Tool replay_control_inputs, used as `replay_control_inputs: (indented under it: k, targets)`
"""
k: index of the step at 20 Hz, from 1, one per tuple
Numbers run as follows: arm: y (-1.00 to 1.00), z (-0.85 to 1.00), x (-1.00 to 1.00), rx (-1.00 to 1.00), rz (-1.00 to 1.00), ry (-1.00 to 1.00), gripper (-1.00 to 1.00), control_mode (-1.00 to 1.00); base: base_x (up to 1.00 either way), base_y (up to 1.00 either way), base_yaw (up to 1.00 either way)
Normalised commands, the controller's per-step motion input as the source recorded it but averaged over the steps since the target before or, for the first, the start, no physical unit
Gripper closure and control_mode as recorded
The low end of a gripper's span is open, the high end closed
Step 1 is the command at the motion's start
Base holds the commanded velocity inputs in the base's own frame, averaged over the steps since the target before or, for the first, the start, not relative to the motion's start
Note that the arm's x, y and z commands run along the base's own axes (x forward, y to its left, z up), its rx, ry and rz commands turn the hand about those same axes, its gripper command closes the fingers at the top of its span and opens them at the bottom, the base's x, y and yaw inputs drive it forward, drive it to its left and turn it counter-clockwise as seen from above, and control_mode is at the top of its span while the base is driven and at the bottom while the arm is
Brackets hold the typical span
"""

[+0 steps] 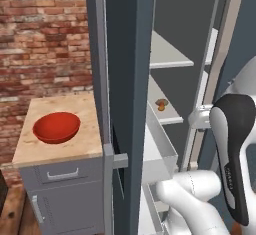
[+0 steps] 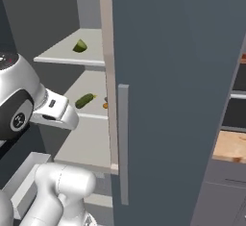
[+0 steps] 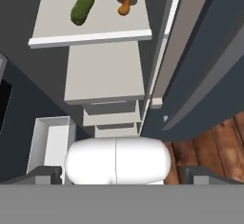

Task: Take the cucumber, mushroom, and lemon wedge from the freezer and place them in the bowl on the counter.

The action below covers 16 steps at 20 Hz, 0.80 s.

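I see the cucumber (image 3: 83,7) and mushroom (image 3: 126,2) side by side on a middle freezer (image 2: 173,76) shelf, the lemon wedge (image 2: 79,45) one shelf higher. The bowl (image 1: 56,127) sits on the counter (image 1: 75,146). Gripper (image 3: 123,175) fingertips stand wide apart, clamping nothing.

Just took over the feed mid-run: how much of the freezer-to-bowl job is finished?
Done: the dark slate-blue freezer stands open. Nothing is delivered: the shallow red bowl on the beige wood counter looks empty. The hand's fingertips sit wide apart, nothing between them. Left: the dark green cucumber and brown-capped mushroom on one shelf, and the yellow-green lemon wedge on the shelf above.
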Motion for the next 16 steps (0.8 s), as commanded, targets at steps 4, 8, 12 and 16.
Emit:
replay_control_inputs:
  k: [4,8,12,16]
  targets:
    - [0.0,0.0,0.0,0.0,0.0,0.0,-1.0,1.0,0.23,0.3,-0.01]
    - [0.0,0.0,0.0,0.0,0.0,0.0,-1.0,1.0,0.18,0.29,-0.11]
    - [0.0,0.0,0.0,0.0,0.0,0.0,-1.0,1.0,0.21,0.11,-0.24]
    - [0.0,0.0,0.0,0.0,0.0,0.0,-1.0,1.0,0.2,0.08,-0.17]
